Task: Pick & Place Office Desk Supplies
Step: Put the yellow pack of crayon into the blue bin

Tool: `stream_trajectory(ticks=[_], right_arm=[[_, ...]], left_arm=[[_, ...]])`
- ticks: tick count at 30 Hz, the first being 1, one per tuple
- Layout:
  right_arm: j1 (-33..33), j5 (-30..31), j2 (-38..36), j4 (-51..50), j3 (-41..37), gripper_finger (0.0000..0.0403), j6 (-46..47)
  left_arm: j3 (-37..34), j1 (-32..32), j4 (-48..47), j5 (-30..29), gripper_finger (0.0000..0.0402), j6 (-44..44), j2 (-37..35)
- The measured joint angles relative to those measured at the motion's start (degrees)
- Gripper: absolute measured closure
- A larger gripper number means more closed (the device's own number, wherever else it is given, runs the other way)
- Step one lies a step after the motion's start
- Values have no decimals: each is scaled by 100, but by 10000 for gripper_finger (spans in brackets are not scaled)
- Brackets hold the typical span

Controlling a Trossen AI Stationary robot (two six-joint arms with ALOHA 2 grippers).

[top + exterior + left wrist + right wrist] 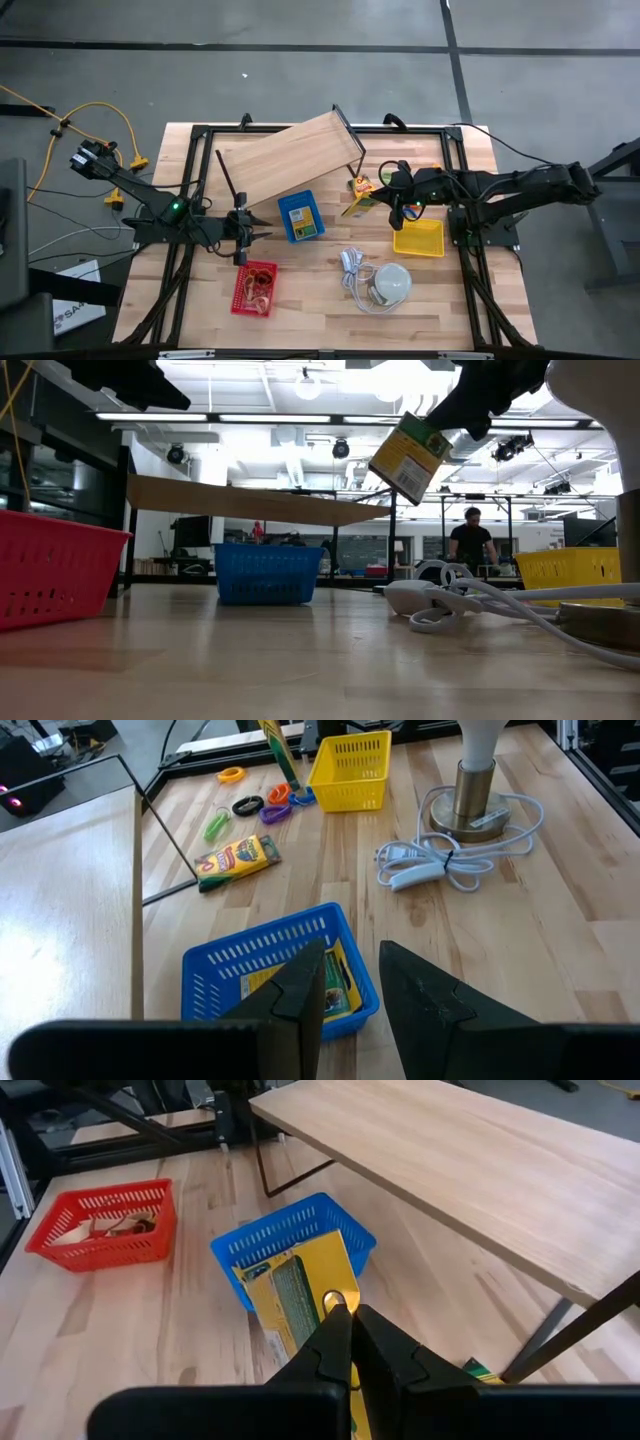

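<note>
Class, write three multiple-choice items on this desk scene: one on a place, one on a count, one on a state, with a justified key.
1. Where is the lamp?
A. In the red basket
B. On the table, below the yellow basket in the high view
C. On the wooden shelf

2. How many baskets stand on the table?
A. Three
B. Two
C. Five

3. What is the right gripper doing?
A. Open and empty
B. Inside the yellow basket
C. Holding a yellow packet in the air

Key: B, the high view shows it; A, red, blue, yellow; C, the low view shows the packet off the table.

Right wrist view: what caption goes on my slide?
Right tool holds a yellow-green printed packet above the wooden table, near the blue plastic basket.
</note>
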Motion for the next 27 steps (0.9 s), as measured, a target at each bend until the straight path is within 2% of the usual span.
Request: stream_trajectory(ticks=[7, 15, 20, 27], right_arm=[[0, 0, 0, 0, 0, 400, 34], [0, -1, 0, -2, 0, 400, 39], [0, -22, 0, -4, 0, 400, 39], [0, -22, 0, -4, 0, 400, 39]], left_arm=[[0, 39, 194, 0, 309, 81, 2], [0, 39, 310, 1, 309, -198, 0], [0, 33, 401, 2, 309, -669, 0], [0, 44, 525, 1, 309, -413, 2]])
